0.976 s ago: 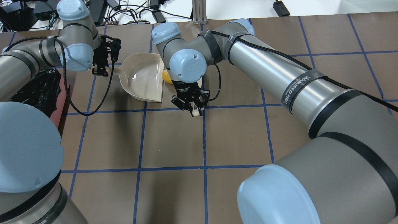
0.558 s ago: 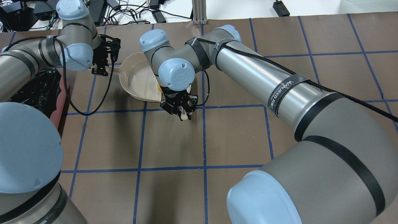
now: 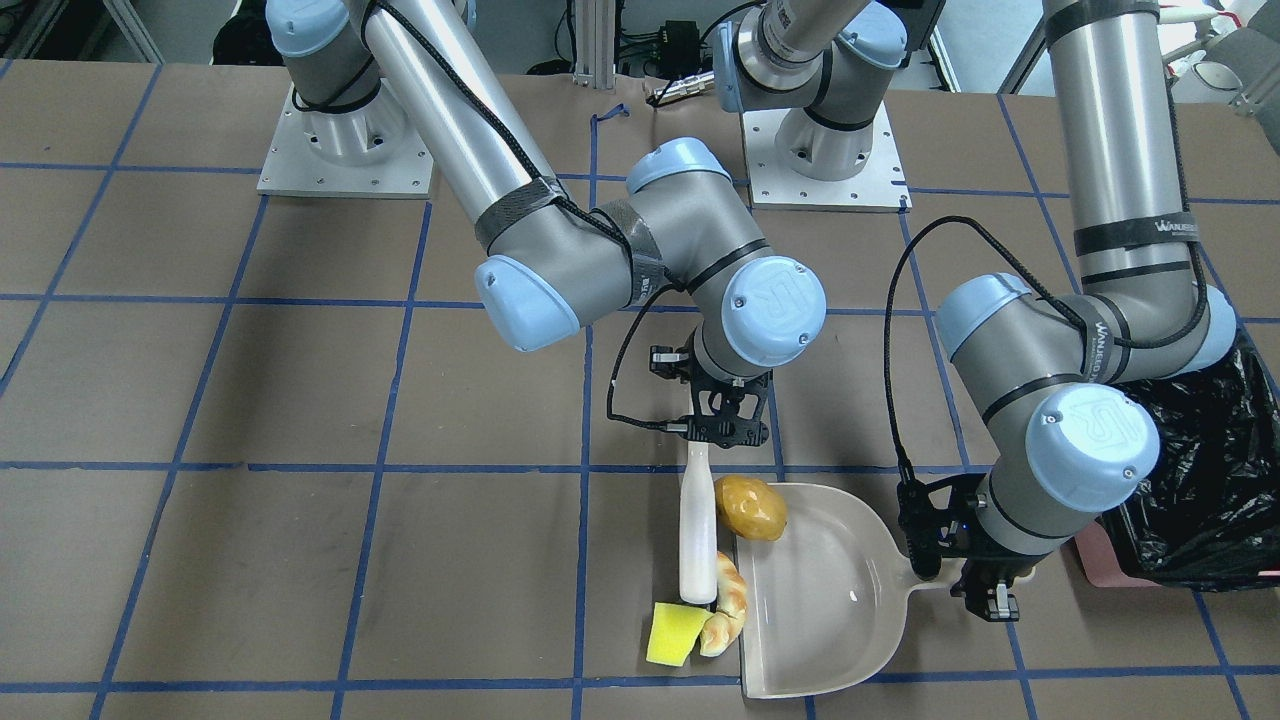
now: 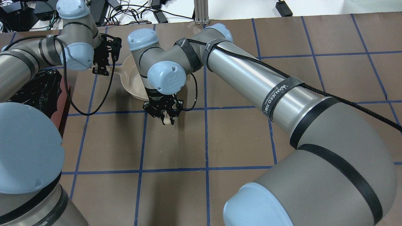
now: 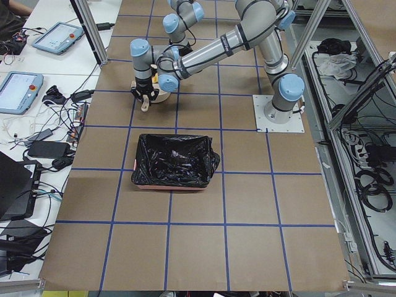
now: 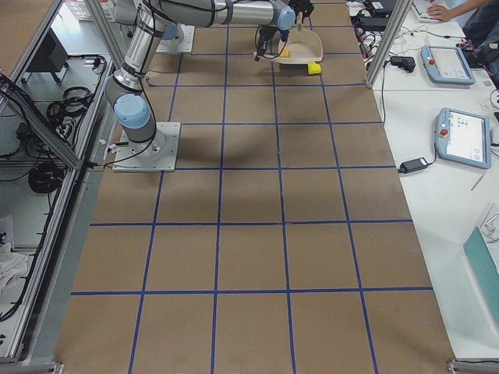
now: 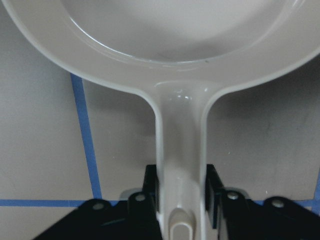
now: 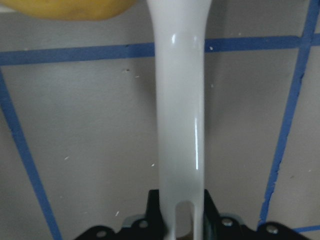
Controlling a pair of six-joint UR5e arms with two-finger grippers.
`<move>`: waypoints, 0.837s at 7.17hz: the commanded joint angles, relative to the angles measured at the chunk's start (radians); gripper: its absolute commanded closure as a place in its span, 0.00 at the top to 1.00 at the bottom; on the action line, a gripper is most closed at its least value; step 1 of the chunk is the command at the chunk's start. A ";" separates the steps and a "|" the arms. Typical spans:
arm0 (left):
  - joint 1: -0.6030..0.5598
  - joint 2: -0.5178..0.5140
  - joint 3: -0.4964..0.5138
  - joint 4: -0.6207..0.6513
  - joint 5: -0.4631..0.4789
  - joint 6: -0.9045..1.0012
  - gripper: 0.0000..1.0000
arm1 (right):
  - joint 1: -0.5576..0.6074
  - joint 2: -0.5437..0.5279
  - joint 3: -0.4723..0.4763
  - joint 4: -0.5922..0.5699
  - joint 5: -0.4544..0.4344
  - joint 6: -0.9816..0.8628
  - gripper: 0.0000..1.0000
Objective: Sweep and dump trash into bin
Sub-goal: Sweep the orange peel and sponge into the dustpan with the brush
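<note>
My right gripper (image 3: pixel 725 428) is shut on the handle of a white brush (image 3: pixel 697 530), whose head presses the trash against the open mouth of the beige dustpan (image 3: pixel 830 600). The golden-brown potato (image 3: pixel 750 507) sits at the near corner of the mouth. The tan croissant piece (image 3: pixel 727 605) lies along the lip, and the yellow sponge (image 3: pixel 676 633) is just outside it. My left gripper (image 3: pixel 985 590) is shut on the dustpan handle (image 7: pixel 180 165). The pink bin with its black bag (image 3: pixel 1200 480) stands beside my left arm. In the overhead view my right arm hides the trash.
The brown table carries a blue tape grid (image 4: pixel 205 138). The bin (image 4: pixel 37 88) sits at the picture's left edge in the overhead view, close behind my left forearm. Cables and power bricks (image 4: pixel 138 12) lie beyond the far table edge.
My right gripper has moved left in the overhead view with the brush, toward the dustpan mouth. My wrist now covers the sponge and part of the pan. The left arm has held still.
</note>
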 commanded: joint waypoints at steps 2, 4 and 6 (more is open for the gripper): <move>0.000 -0.003 0.001 0.000 0.001 -0.002 0.24 | 0.009 0.006 -0.044 -0.036 0.071 0.041 0.00; 0.000 -0.004 0.001 0.001 0.001 0.000 0.24 | 0.008 -0.004 -0.053 -0.064 0.113 0.062 0.00; 0.001 -0.001 0.001 0.001 0.000 0.000 0.24 | 0.009 -0.001 -0.058 -0.117 0.146 0.093 0.00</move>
